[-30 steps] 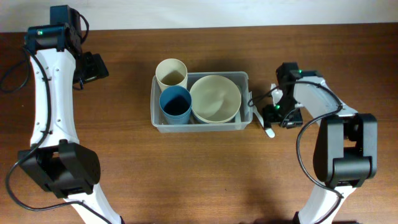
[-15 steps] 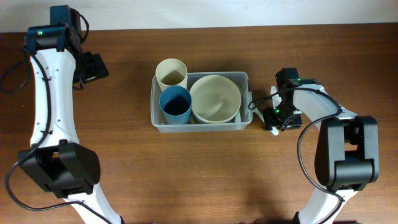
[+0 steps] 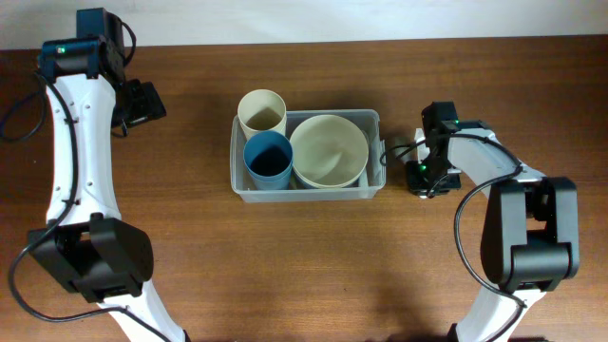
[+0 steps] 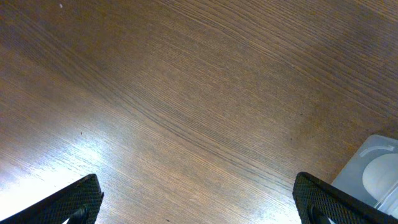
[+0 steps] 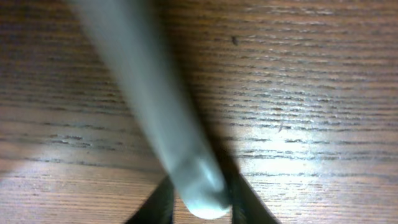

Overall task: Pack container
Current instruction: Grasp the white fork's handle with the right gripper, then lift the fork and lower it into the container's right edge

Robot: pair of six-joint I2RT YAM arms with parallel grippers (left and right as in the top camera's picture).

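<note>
The container point(image 3: 304, 194) looks set to gain its next item: the right gripper point(image 5: 200, 200) has just clenched on the pale utensil point(image 5: 155, 106) lying beside it, while the left gripper point(image 4: 199, 205) hangs released.

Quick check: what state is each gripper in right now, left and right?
Left gripper: open, nothing between the jaws.
Right gripper: closed on the pale utensil handle.

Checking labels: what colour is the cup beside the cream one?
The cup is blue, clearest in the overhead view.
</note>
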